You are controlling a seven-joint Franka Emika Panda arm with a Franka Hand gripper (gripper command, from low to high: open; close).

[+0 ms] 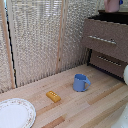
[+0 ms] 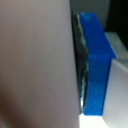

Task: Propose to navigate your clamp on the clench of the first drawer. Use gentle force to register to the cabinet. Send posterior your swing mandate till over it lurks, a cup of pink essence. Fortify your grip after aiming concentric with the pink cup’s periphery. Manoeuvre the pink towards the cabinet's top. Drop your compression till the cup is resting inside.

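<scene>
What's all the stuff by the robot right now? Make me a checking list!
Surface: light wooden table, made of planks.
Job's things: pink cup is high over the cabinet; first drawer looks pulled out.
Clutter: blue mug, yellow block, flowery plate.
Grippers: clamp is closed on the pink cup, with a blue finger pad against its side.
Cables: nothing seen.
Surroundings: pale woven screen behind the table.

The pink cup (image 1: 112, 5) is upright above the cabinet's top (image 1: 111, 18). The first drawer (image 1: 105, 39) stands pulled out, its silver handle horizontal.
</scene>
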